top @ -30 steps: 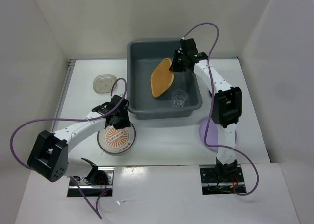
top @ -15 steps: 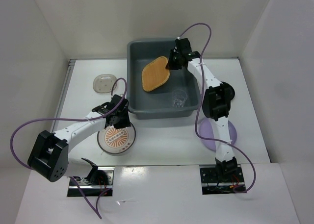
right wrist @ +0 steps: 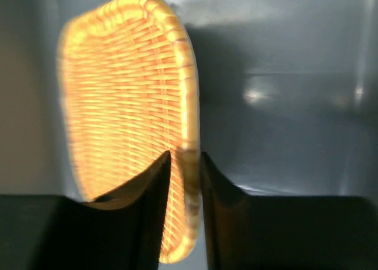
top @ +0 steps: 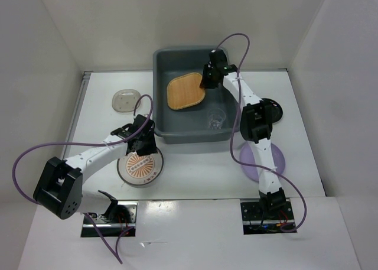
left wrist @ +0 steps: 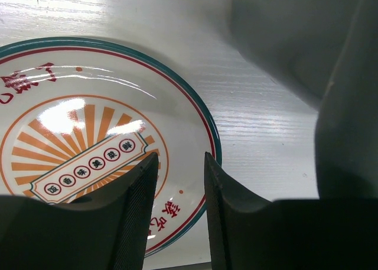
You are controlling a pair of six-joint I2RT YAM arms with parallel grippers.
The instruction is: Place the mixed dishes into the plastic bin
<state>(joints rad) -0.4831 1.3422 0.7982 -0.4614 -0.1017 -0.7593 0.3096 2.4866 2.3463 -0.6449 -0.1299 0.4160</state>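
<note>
Currently | right claw (right wrist: 185, 159) is opening to let go of the square woven bamboo tray's rim, low inside the plastic bin (top: 195, 139), likely for a gentle drop | left claw (left wrist: 181, 159) is hovering spread over the sunburst plate (left wrist: 88, 128) on the counter (top: 195, 163), seemingly lining up a rim grasp.

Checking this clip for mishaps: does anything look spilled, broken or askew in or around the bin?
Nothing spilled or broken. Only the square woven bamboo tray looks tilted inside the plastic bin, its rim between the right gripper's fingers; the clear glass cup stands upright near it.
</note>
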